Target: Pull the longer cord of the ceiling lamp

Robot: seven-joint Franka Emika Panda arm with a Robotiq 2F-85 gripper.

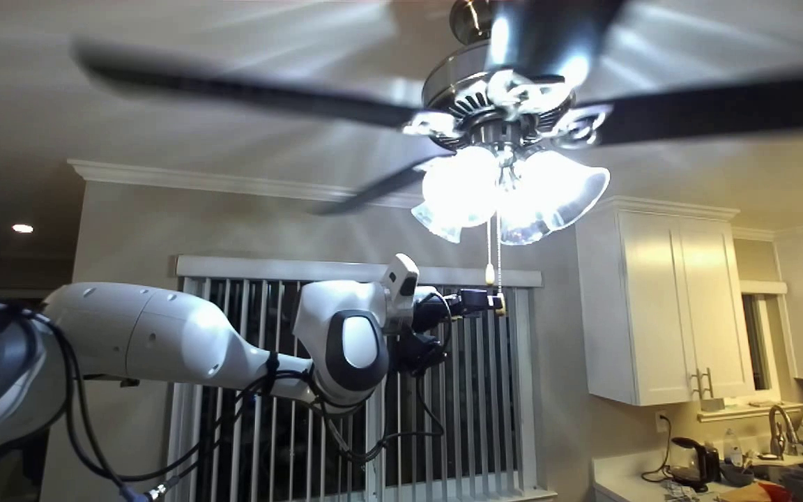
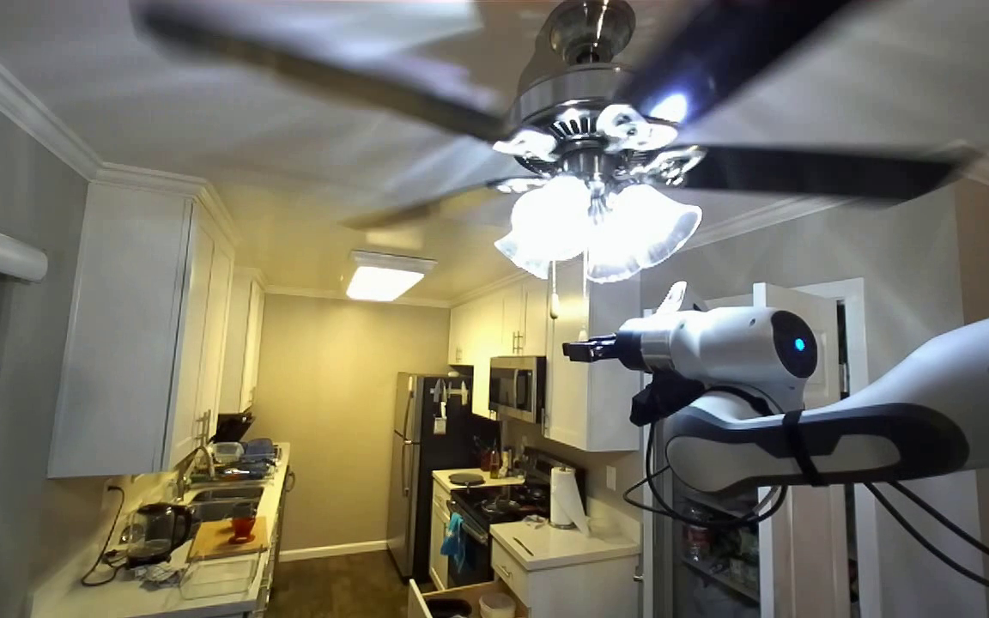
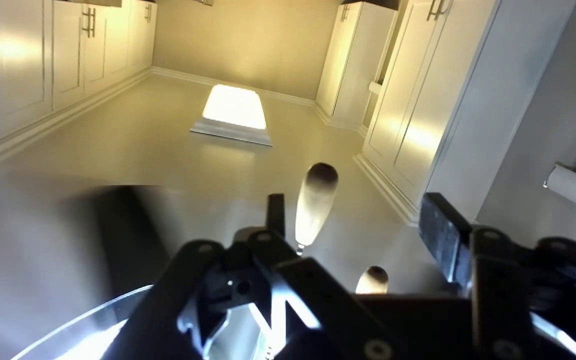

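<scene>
The lit ceiling lamp (image 1: 461, 77) shows in both exterior views (image 2: 580, 86), with glowing frosted shades. The longer cord (image 1: 500, 254) hangs from it as a thin vertical chain, also in an exterior view (image 2: 585, 287). Its pale knob is at the gripper's tips. My gripper (image 1: 495, 302) points sideways below the shades, also in an exterior view (image 2: 579, 350). In the wrist view, the gripper (image 3: 358, 225) is open. The larger knob of the longer cord (image 3: 316, 202) appears between the fingers, nearer the left one; touch cannot be told. A shorter cord's knob (image 1: 490, 274) hangs higher.
Long dark fan blades (image 1: 248, 87) are motion-blurred above the shades. A window with vertical blinds (image 1: 283, 411) stands behind the arm. White cabinets (image 2: 130, 343) and a lit ceiling panel (image 2: 385, 279) are farther off. The shorter knob (image 3: 372, 281) is partly hidden by the gripper body.
</scene>
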